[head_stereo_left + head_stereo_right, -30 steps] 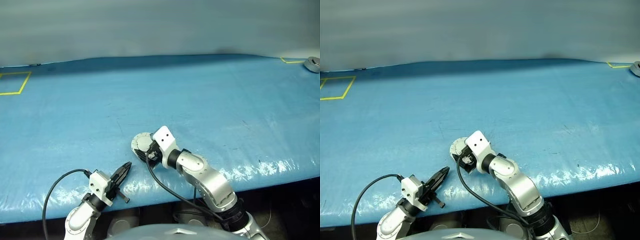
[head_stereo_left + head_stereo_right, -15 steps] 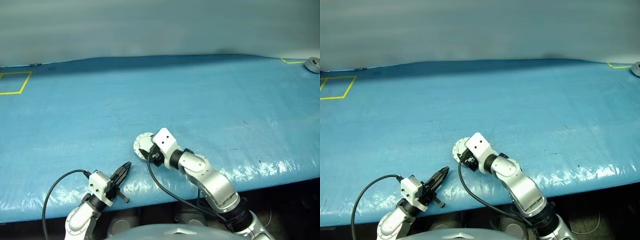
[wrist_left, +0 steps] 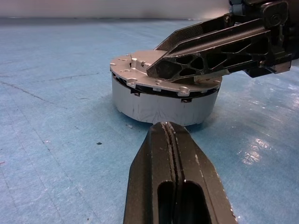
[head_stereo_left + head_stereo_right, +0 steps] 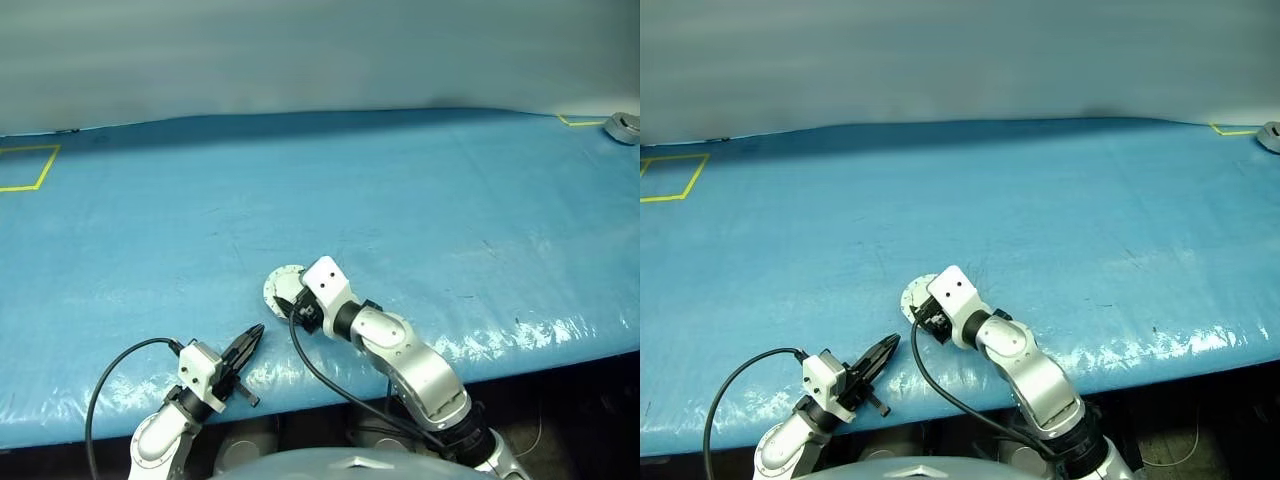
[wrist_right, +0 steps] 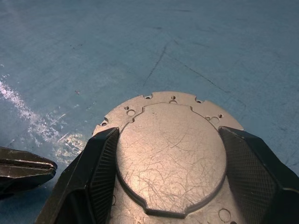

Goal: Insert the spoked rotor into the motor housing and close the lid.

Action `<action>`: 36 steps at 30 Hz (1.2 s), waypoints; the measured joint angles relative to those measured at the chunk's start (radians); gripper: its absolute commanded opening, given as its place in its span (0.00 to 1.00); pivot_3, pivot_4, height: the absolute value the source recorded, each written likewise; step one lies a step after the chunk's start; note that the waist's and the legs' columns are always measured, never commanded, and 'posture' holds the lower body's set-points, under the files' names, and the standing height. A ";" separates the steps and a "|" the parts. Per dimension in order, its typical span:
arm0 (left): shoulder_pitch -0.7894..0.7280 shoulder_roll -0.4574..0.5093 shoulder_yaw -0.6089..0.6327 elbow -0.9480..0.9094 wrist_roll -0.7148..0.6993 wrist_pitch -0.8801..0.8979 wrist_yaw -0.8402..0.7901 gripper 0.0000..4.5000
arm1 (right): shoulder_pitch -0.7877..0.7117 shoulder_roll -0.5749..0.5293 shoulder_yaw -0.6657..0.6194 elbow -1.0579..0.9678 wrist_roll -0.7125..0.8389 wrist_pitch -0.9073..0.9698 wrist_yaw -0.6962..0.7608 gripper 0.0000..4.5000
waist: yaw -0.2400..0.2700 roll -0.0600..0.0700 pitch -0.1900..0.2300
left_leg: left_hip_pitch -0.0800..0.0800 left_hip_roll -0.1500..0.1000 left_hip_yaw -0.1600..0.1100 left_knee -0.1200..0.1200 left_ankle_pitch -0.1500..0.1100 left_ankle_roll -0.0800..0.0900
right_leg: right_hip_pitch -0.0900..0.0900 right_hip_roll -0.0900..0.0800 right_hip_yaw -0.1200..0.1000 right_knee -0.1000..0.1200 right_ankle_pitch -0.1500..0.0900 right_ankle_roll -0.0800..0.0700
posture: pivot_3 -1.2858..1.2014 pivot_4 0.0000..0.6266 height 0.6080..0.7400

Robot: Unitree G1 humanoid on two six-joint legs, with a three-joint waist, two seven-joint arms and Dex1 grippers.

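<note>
At the near table (image 4: pixel 420 200) edge, the left end effector (image 4: pixel 252 335) has its fingers pressed together, empty. At its 1 o'clock, the right end effector (image 5: pixel 166 154) spans the lid (image 5: pixel 170 149) atop the motor housing (image 3: pixel 163 105).

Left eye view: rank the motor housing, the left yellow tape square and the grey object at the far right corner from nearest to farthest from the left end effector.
1. Motor housing, just ahead and right of the left end effector, lid on top.
2. Yellow tape square, far-left edge of the table.
3. Grey object, far-right corner.
</note>
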 measured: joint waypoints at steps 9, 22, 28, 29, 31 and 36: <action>0.002 0.000 -0.002 -0.001 0.000 0.003 0.002 0.00 | -0.003 -0.022 0.009 0.006 -0.014 -0.017 0.009 0.68 | 0.000 0.000 0.000 | 0.001 0.000 0.000 0.000 0.000 0.000 | 0.000 0.000 0.000 0.000 0.000 0.000 | 0.52 0.24 1.00; 0.007 0.001 -0.014 -0.007 0.001 0.019 0.015 0.00 | -0.043 -0.080 0.029 -0.027 -0.016 0.030 0.058 0.68 | 0.001 0.000 -0.001 | 0.001 0.000 0.000 0.000 0.000 0.000 | 0.000 0.000 0.000 0.000 0.000 0.000 | 0.52 0.24 1.00; 0.007 0.002 -0.017 -0.007 0.001 0.019 0.014 0.00 | -0.035 -0.078 0.029 -0.018 -0.013 0.011 0.063 0.68 | 0.001 0.000 -0.001 | 0.001 0.000 0.000 0.000 0.000 0.000 | 0.000 0.000 0.000 0.000 0.000 0.000 | 0.52 0.24 1.00; 0.008 0.002 -0.018 -0.007 0.001 0.019 0.014 0.00 | -0.027 -0.076 0.029 -0.011 -0.013 -0.009 0.064 0.68 | 0.001 0.000 -0.001 | 0.001 0.000 0.000 0.000 0.000 0.000 | 0.000 0.000 0.000 0.000 0.000 0.000 | 0.52 0.24 1.00; 0.008 0.002 -0.018 -0.007 0.001 0.019 0.014 0.00 | -0.014 -0.075 0.028 0.004 -0.013 -0.050 0.065 0.68 | 0.000 0.000 -0.001 | 0.001 0.000 0.000 0.000 0.000 0.000 | 0.000 0.000 0.000 0.000 0.000 0.000 | 0.52 0.24 1.00; 0.009 0.002 -0.018 -0.007 0.001 0.019 0.016 0.00 | 0.011 -0.094 0.022 0.052 -0.022 -0.171 0.081 0.68 | -0.002 0.000 -0.002 | 0.002 0.000 0.000 0.000 0.000 0.000 | 0.001 0.000 0.000 0.000 0.000 0.000 | 0.52 0.24 1.00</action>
